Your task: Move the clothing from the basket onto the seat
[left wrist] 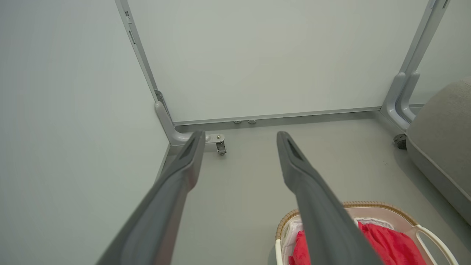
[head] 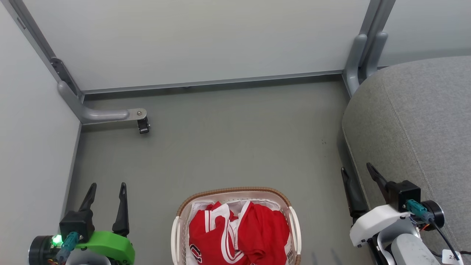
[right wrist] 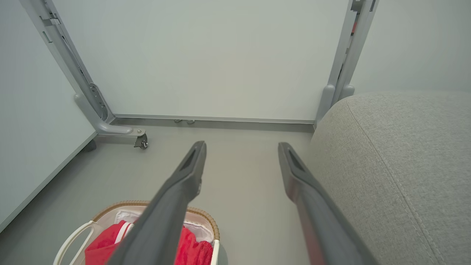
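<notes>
You are beginning the reach: the left gripper [head: 108, 186] at 7 o'clock and the right gripper [head: 356, 167] at 4 o'clock are both standing open and empty. The clothing [head: 239, 232] is lying heaped in the basket [head: 235, 190] at 6 o'clock, and the seat [head: 415, 121] is sitting at 3 o'clock. Aim for the top fold, avoiding the white liner [head: 199, 206]. The frame edge is cutting off the basket's near end, so the garment count is staying unclear.

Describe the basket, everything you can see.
The basket is oval, white plastic with a brown woven rim and a loop handle on each side. It stands upright on the grey floor, its near end cut off. A white sheet lines it; red clothing with white trim is piled inside. The seat stands apart, to its right.
</notes>
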Available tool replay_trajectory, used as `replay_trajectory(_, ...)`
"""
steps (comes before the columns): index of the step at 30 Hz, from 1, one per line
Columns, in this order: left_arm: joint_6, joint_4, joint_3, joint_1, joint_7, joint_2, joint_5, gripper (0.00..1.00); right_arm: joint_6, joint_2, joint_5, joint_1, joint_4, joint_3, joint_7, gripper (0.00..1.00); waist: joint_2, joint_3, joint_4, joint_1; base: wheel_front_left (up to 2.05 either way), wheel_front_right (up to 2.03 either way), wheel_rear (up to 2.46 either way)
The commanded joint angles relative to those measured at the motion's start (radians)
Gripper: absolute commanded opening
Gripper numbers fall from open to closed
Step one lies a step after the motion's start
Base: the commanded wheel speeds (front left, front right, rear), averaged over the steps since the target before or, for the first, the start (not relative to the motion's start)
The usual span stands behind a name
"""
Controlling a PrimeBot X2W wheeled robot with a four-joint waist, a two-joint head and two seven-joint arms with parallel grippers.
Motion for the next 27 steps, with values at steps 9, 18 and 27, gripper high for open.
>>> replay_trajectory(9, -0.003, -0.003, 0.01, 0.006, -0.004, 0.004, 0.0, 1.0, 0.0, 0.004, -0.007, -0.004, 0.001, -0.007, -0.005, 1.0, 0.0, 0.008, 0.001, 0.0, 0.0, 0.0, 0.0)
replay_trajectory(18, -0.003, -0.007, 0.012, 0.008, -0.004, 0.002, -0.013, 1.0, 0.0, 0.005, -0.006, -0.002, -0.001, -0.005, -0.005, 1.0, 0.0, 0.009, 0.001, 0.0, 0.0, 0.0, 0.0)
replay_trajectory(27, -0.003, -0.003, -0.002, -0.009, -0.004, -0.001, -0.023, 1.0, 0.0, 0.004, -0.004, -0.024, -0.018, 0.003, -0.005, 1.0, 0.0, 0.037, -0.008, 0.0, 0.0, 0.0, 0.0)
